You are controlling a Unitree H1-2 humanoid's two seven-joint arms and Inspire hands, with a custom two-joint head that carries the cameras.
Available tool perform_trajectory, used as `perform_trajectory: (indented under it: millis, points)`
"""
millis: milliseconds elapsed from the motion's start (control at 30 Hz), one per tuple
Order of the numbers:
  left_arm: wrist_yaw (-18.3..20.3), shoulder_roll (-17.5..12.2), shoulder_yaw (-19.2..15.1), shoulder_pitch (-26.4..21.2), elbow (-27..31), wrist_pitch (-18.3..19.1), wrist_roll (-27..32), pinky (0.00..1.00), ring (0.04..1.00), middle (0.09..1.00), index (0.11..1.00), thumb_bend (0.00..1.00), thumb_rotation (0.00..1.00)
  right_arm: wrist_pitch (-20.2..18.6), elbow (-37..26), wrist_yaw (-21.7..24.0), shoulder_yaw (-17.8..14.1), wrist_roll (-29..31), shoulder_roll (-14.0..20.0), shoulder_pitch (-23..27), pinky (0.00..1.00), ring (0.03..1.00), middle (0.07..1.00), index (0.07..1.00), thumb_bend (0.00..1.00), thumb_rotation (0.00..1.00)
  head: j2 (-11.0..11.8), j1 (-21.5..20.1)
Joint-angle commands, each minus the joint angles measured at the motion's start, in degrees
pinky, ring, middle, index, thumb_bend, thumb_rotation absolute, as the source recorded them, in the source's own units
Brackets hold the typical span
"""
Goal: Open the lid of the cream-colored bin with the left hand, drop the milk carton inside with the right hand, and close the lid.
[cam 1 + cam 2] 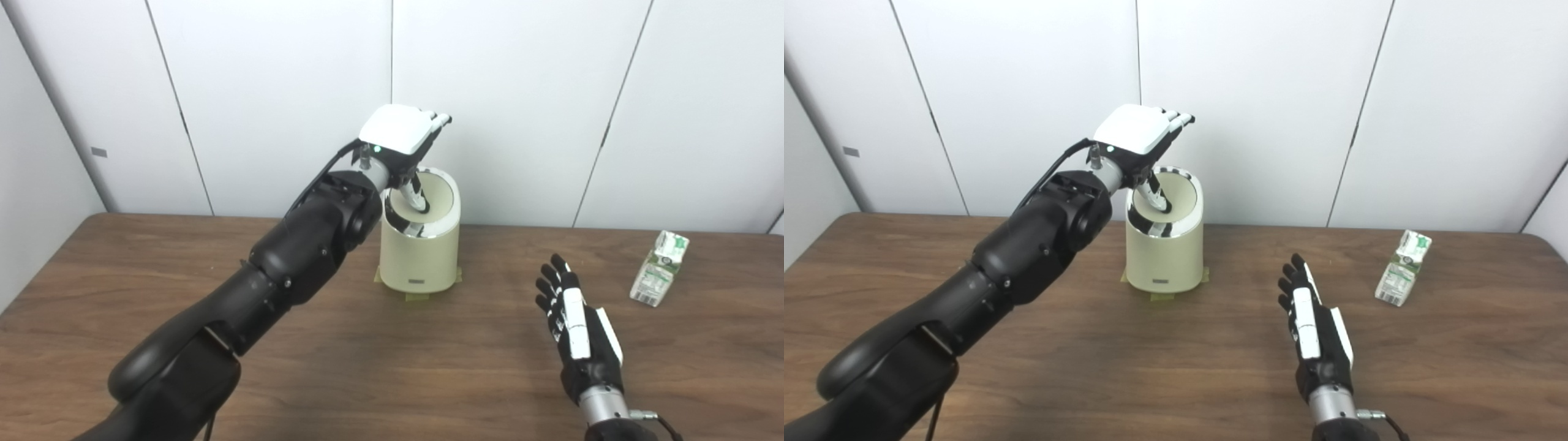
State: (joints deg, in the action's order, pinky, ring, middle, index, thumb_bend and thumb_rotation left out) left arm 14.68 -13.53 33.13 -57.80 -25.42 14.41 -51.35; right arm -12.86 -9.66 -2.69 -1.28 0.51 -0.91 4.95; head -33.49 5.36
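the cream-colored bin (419, 257) stands upright toward the back of the brown wooden surface (392, 367), on small strips of tape that show at its base. its lid (436, 197) is closed, with a shiny rim showing at the front. the left robot hand (401, 138) hangs over the top of the bin, its white back facing up and its fingers stretched toward the wall; its thumb (416, 197) reaches down and touches the closed lid. it grasps nothing, fingers apart.

the right robot hand (1311, 321) hovers over the surface in front and to the right of the bin, well apart from it, released, fingers spread and pointing away from the robot. the milk carton (1402, 267) stands upright, leaning a little, near the right edge of the surface, beyond the right robot hand and not touching it.
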Motion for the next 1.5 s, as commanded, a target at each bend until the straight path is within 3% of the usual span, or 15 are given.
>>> perform_trajectory:
  millis: [0, 133, 233, 333, 433, 500, 567, 667, 833, 1000, 1133, 1267, 1333, 1367, 1467]
  points:
    - [2.9, 0.7, -3.6, -1.6, 2.4, 2.9, 3.3, 0.9, 0.935, 0.934, 0.937, 0.95, 0.0, 1.2, -2.1, 0.0, -0.2, -0.1, 0.1, 1.8, 0.94, 0.953, 0.961, 0.973, 0.62, 1.0, 0.1, -0.1]
    - [7.8, 3.6, -16.0, -2.4, 8.9, 11.5, 12.2, 0.75, 0.865, 0.89, 0.866, 0.87, 0.0, 1.3, -2.0, 0.0, -0.5, 0.0, 0.3, 1.8, 0.94, 0.948, 0.956, 0.967, 0.63, 1.0, 0.3, 0.1]
    - [10.5, 6.1, -25.6, -1.1, 13.8, 12.5, 13.6, 0.72, 0.829, 0.867, 0.857, 0.74, 0.01, 1.5, -1.8, 0.1, -0.6, 0.0, 0.6, 1.8, 0.93, 0.945, 0.953, 0.968, 0.64, 1.0, 0.4, 0.7]
    - [11.2, 7.4, -30.3, 0.6, 17.7, 12.5, 13.4, 0.71, 0.796, 0.832, 0.835, 0.61, 0.13, 1.4, -1.6, 0.3, -0.9, 0.4, 0.8, 1.9, 0.93, 0.948, 0.955, 0.968, 0.64, 1.0, 0.6, 1.2]
    - [11.8, 9.1, -34.8, 3.8, 22.1, 12.5, 12.2, 0.81, 0.856, 0.859, 0.823, 0.48, 0.3, 1.6, -1.3, 0.5, -1.1, 0.5, 1.2, 1.9, 0.93, 0.95, 0.958, 0.971, 0.63, 1.0, 0.7, 1.3]
    - [11.3, 10.2, -37.5, 7.2, 25.0, 12.5, 12.8, 0.84, 0.88, 0.887, 0.87, 0.39, 0.51, 1.9, -1.0, 0.9, -1.3, 0.9, 1.4, 2.0, 0.94, 0.956, 0.96, 0.979, 0.64, 1.0, 0.7, 1.3]
    - [9.8, 11.1, -39.5, 10.4, 27.0, 12.5, 15.2, 0.78, 0.855, 0.876, 0.874, 0.35, 0.63, 2.1, -0.8, 1.2, -1.4, 1.2, 1.6, 2.0, 0.95, 0.96, 0.962, 0.982, 0.65, 1.0, 0.6, 1.4]
    - [8.5, 11.0, -40.2, 14.7, 29.3, 12.5, 18.9, 0.77, 0.864, 0.88, 0.881, 0.34, 0.77, 1.9, -1.0, 1.4, -1.4, 1.6, 1.9, 2.0, 0.95, 0.96, 0.961, 0.982, 0.66, 1.0, 0.6, 1.3]
    - [5.6, 12.3, -41.8, 22.4, 34.5, 12.5, 24.3, 0.83, 0.894, 0.897, 0.903, 0.36, 0.86, 1.8, -1.7, 1.3, -1.6, 2.0, 2.3, 1.8, 0.93, 0.951, 0.956, 0.975, 0.65, 1.0, 0.2, 1.0]
    - [3.2, 13.6, -42.4, 30.0, 39.7, 12.4, 29.2, 0.89, 0.9, 0.905, 0.918, 0.41, 0.92, 2.1, -1.8, 1.5, -2.3, 2.7, 2.7, 1.6, 0.92, 0.947, 0.958, 0.977, 0.67, 0.89, -0.2, 0.8]
    - [-0.5, 15.3, -41.2, 37.0, 42.5, 9.9, 33.1, 0.91, 0.916, 0.92, 0.94, 0.45, 0.98, 1.8, -2.2, 1.7, -3.1, 3.8, 3.2, 1.5, 0.92, 0.948, 0.963, 0.982, 0.66, 0.82, -0.3, 0.3]
    - [-3.2, 16.5, -39.4, 42.8, 44.5, 7.8, 35.9, 0.9, 0.925, 0.935, 0.952, 0.47, 1.0, 1.5, -3.4, 1.3, -3.4, 3.5, 3.7, 1.3, 0.91, 0.949, 0.966, 0.977, 0.63, 0.7, -0.9, -1.7]
    - [-3.9, 17.2, -39.1, 45.5, 44.9, 6.9, 38.5, 0.94, 0.949, 0.955, 0.974, 0.46, 1.0, 0.9, -4.4, 0.6, -3.4, 2.2, 4.2, 1.1, 0.88, 0.916, 0.957, 0.966, 0.55, 0.54, -0.9, -2.3]
    - [-4.4, 17.8, -39.2, 46.8, 45.0, 6.5, 40.1, 0.94, 0.954, 0.959, 0.978, 0.46, 1.0, 1.0, -4.6, 0.4, -3.7, 1.9, 4.6, 0.9, 0.87, 0.91, 0.955, 0.964, 0.54, 0.5, -1.2, -3.9]
    - [-5.6, 18.2, -39.2, 48.9, 45.0, 5.8, 43.3, 0.96, 0.959, 0.955, 0.971, 0.49, 1.0, 0.6, -4.8, 0.1, -5.2, 2.2, 5.8, 0.5, 0.83, 0.891, 0.936, 0.93, 0.62, 0.35, -1.4, -5.7]
